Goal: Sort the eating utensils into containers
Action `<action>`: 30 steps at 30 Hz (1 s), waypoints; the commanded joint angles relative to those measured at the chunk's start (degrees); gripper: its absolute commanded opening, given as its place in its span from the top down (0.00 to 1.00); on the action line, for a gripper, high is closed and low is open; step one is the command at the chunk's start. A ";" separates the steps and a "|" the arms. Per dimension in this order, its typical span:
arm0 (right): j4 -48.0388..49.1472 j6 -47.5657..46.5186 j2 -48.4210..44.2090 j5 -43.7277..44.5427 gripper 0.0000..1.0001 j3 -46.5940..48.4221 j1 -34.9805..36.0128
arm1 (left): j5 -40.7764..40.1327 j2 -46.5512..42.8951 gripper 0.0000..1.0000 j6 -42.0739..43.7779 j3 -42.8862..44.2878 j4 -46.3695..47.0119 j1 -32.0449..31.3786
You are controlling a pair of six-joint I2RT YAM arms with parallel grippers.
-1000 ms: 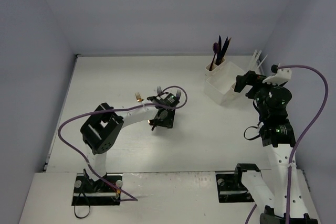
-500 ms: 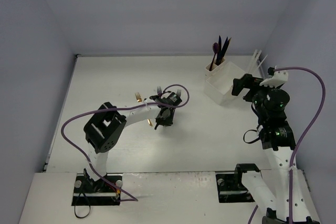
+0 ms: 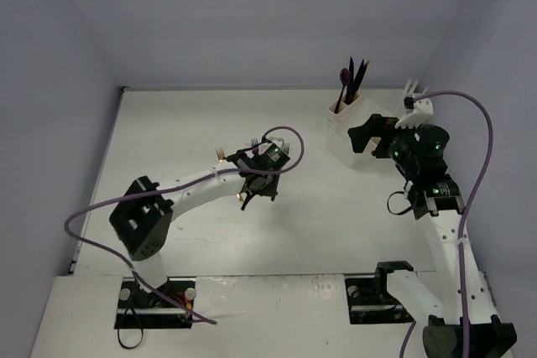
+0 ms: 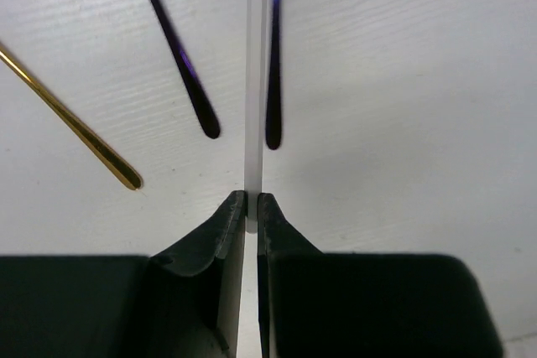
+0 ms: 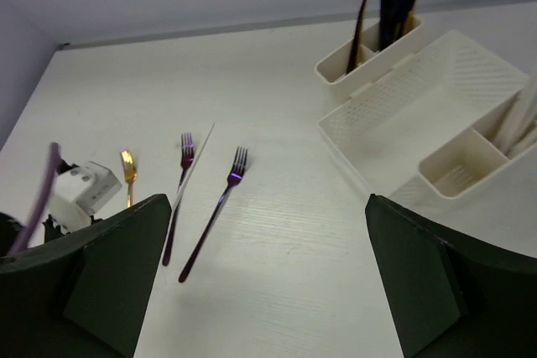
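Observation:
My left gripper [image 4: 252, 199] is shut on the end of a clear white plastic utensil [image 4: 254, 81] held above the table. Two dark purple forks [image 4: 186, 73] [image 4: 273, 56] lie on either side of it and a gold utensil [image 4: 75, 123] lies further left. From above, the left gripper [image 3: 251, 194] points down at mid-table. My right gripper [image 5: 268, 266] is open and holds nothing, hanging by the containers [image 3: 361, 147]. The same forks [image 5: 210, 211] and gold utensil [image 5: 128, 175] show in the right wrist view.
One white cup [image 5: 365, 56] holds several dark purple utensils [image 3: 351, 81]. A joined mesh tray [image 5: 419, 115] has a small compartment [image 5: 466, 165] with white utensils [image 5: 520, 115]. Grey walls enclose the table. A purple cable [image 3: 281, 136] loops over the left wrist.
The left gripper has closed on the clear utensil and its arm has shifted. The right arm has swung left and forward, its gripper still open.

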 commanded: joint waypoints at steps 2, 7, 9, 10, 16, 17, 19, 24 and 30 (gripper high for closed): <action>3.81 6.12 6.72 -13.58 0.00 6.58 0.58 | -3.47 -12.19 1.00 7.03 1.51 10.15 -2.44; 3.77 9.41 12.12 -21.09 0.00 12.32 0.76 | 0.06 -17.71 1.00 11.75 -1.27 22.16 -3.96; 3.81 10.13 13.67 -23.45 0.00 14.71 1.04 | 1.19 -18.89 1.00 14.68 -1.97 27.00 -4.94; 3.81 10.74 14.71 -23.81 0.00 15.24 1.21 | 1.63 -19.16 1.00 15.56 -1.97 28.41 -5.81; 4.03 11.44 17.79 -24.86 0.02 18.48 2.57 | 4.88 -19.65 1.00 18.38 -1.49 34.70 -7.53; 4.12 11.56 18.24 -24.86 0.03 18.82 2.77 | 5.14 -19.69 1.00 18.60 -1.40 35.15 -7.65; 4.30 11.67 19.18 -24.86 0.06 19.34 3.28 | 5.72 -19.64 1.00 19.05 -1.17 35.86 -8.04; 4.69 11.67 20.17 -24.73 0.25 19.38 3.71 | 6.41 -19.04 1.00 19.87 -0.40 35.99 -8.50; 5.04 10.19 20.09 -23.91 0.80 19.21 3.85 | 6.25 -17.73 1.00 20.14 0.13 35.43 -8.64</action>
